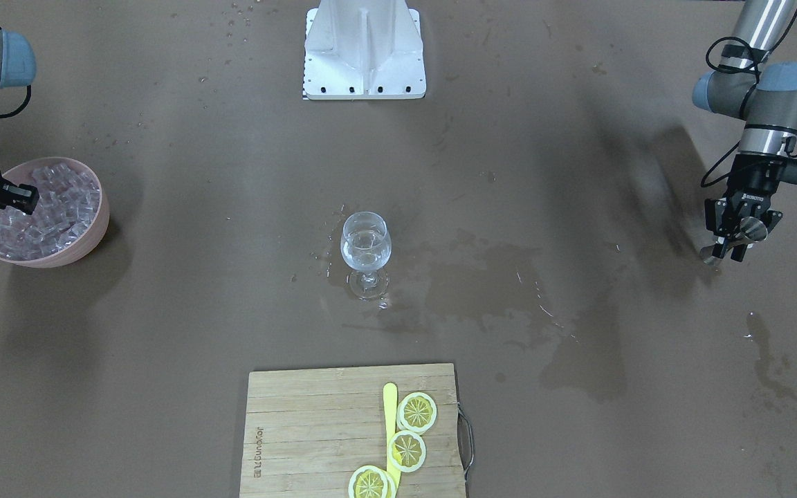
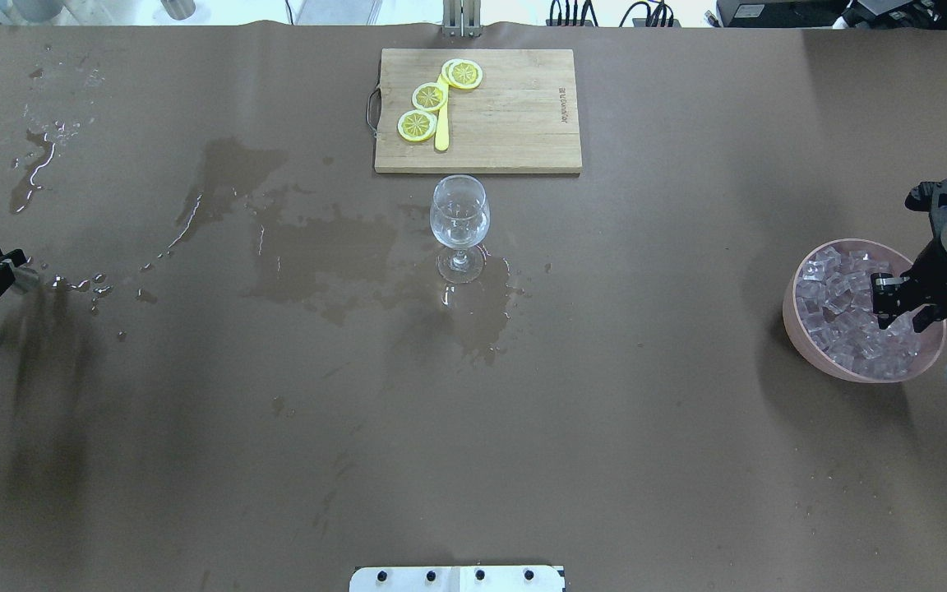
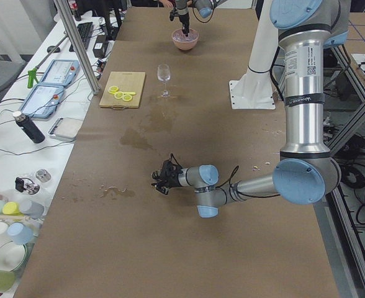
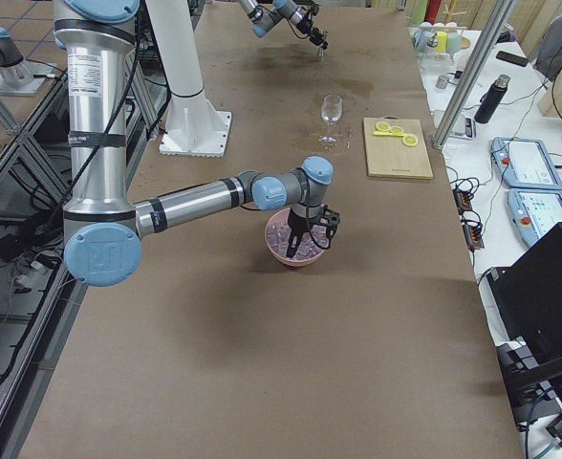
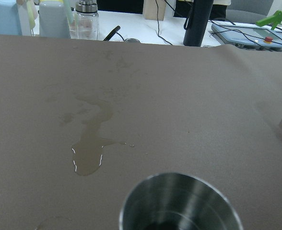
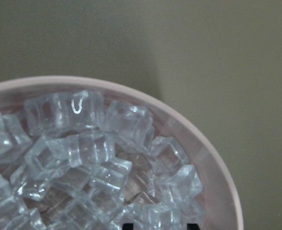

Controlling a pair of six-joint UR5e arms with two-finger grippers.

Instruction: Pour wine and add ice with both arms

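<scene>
**A:** The black two-finger right end effector hangs in the mouth of the round pink bowl, fingers spread. How should the pick go?

**B:** Judging by the heap, it should settle straight down around one top cube. Then it should close gently and lift clear of the rim, since the glossy cubes look slippery.

**A:** And the small clear ice cubes?

**B:** Directly beneath and between its fingertips. The stemmed clear wine glass, holding the colourless wine, stands well apart from it on the tabletop. The left end effector pinches a shiny round steel cup, also well away from the glass.
</scene>
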